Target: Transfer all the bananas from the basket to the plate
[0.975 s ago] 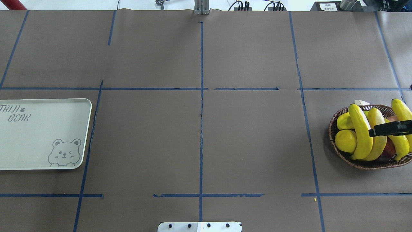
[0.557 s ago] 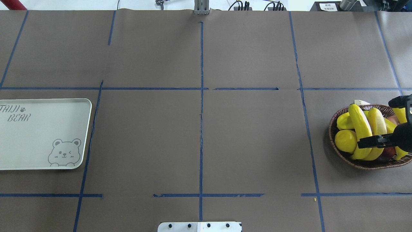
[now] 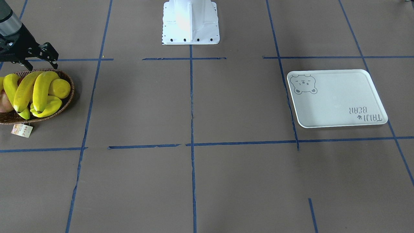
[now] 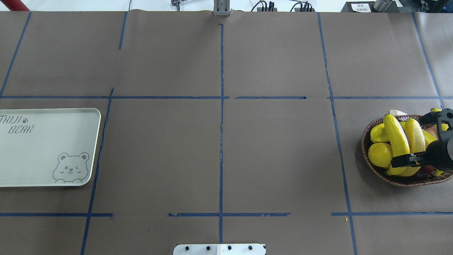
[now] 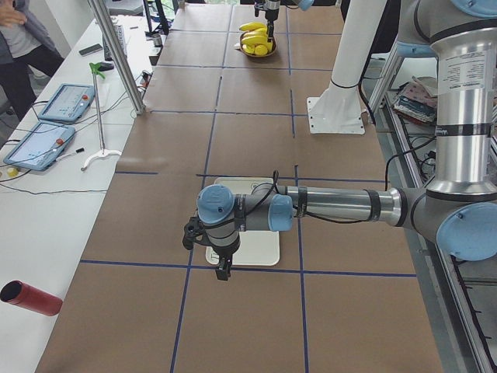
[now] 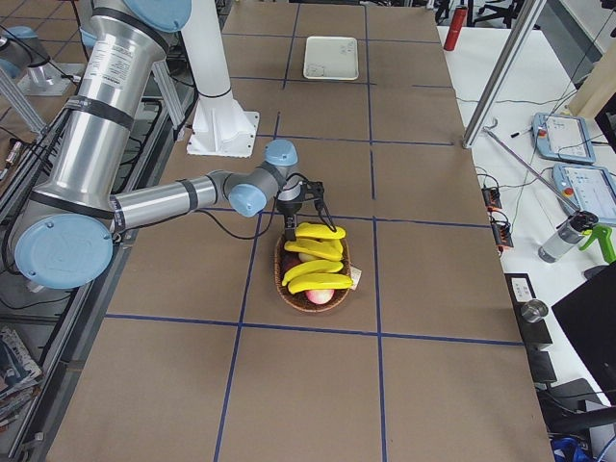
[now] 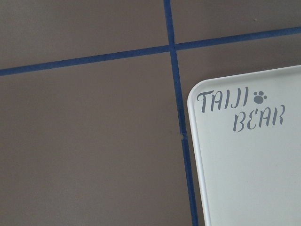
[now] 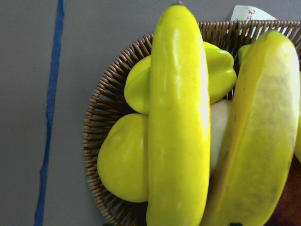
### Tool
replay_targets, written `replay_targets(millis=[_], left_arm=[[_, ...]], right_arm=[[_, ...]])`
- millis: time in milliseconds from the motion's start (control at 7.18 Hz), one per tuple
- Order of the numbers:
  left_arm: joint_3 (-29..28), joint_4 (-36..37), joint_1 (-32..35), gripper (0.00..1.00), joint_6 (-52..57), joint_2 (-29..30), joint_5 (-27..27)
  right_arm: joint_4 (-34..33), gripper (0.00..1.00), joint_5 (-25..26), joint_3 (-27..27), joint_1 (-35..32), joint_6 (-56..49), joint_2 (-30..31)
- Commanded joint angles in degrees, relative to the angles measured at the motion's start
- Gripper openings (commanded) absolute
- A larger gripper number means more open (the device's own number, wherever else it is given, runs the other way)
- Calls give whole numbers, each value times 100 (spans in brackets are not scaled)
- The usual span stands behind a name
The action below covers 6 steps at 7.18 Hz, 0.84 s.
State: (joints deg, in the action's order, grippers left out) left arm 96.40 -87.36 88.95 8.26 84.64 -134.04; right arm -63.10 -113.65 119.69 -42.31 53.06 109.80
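Observation:
Several yellow bananas (image 4: 398,141) lie across a wicker basket (image 4: 364,141) at the table's right edge. They also show in the front view (image 3: 42,87) and fill the right wrist view (image 8: 178,122). My right gripper (image 4: 408,164) is open and empty just above them, its fingers (image 3: 53,60) spread over the robot-side end of the bananas (image 6: 318,232). The pale plate (image 4: 42,148) with its bear drawing lies empty at the far left. My left gripper (image 5: 224,272) hangs above the plate's (image 7: 249,179) lettered corner. I cannot tell whether it is open or shut.
The basket also holds a round lemon (image 4: 378,154), a ridged yellow starfruit (image 4: 378,132) and a reddish fruit (image 3: 3,103). A paper tag (image 3: 22,130) hangs off its far rim. The robot's white base (image 3: 190,22) stands at the table's near edge.
My right gripper has come further in over the basket and shifted toward the robot, so both open fingers now show above the bananas. The bananas and the plate have not moved.

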Motion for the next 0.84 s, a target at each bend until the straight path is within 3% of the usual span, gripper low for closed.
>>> replay_targets(millis=[0, 139, 279, 697], left_arm=[[-7, 0, 0, 100, 0, 0, 1], [-16, 0, 0, 100, 0, 0, 1], [-25, 0, 0, 100, 0, 0, 9], [-16, 0, 0, 100, -9, -9, 1]], right_arm=[[0, 72, 19, -147, 30, -15, -142], [0, 68, 19, -234, 30, -15, -222], [0, 58, 19, -235, 30, -24, -231], [17, 14, 10, -183, -14, -33, -267]])
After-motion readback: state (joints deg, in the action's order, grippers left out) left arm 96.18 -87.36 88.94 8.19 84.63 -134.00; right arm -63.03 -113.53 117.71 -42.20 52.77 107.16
